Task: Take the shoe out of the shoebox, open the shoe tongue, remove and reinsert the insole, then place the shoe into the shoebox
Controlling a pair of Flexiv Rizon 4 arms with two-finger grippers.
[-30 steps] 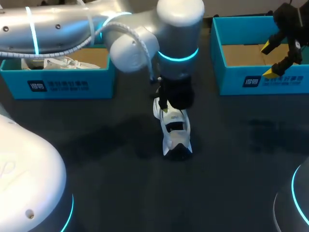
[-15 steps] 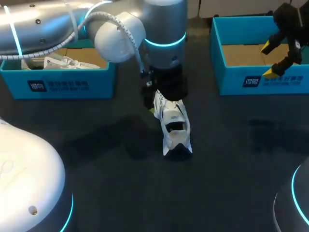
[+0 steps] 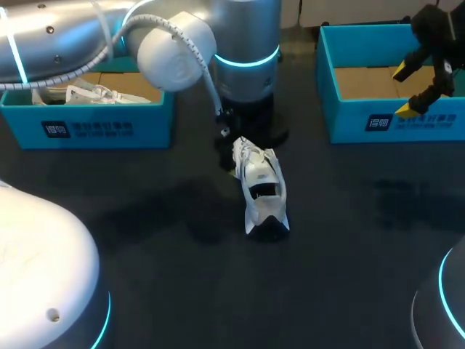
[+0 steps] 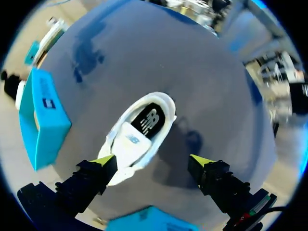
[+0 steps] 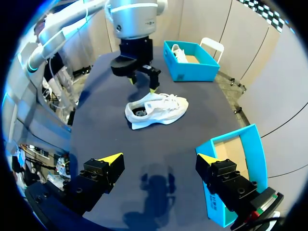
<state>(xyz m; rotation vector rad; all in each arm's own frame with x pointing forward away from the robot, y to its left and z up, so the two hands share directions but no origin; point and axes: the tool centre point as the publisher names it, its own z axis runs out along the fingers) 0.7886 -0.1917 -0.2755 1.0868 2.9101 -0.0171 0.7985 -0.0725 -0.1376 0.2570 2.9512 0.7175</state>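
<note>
Left gripper (image 4: 153,161) is hovering open at the shoe's (image 3: 261,190) 11 o'clock; right gripper (image 5: 160,159) is hanging open over the 2 o'clock box (image 3: 349,125).

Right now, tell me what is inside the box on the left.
A white shoe lies on the brown floor of the left box. The left arm covers the box's back part, so anything there is hidden.

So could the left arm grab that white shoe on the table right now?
Probably yes: its open tool hangs close above the shoe, and nothing lies between them.
</note>
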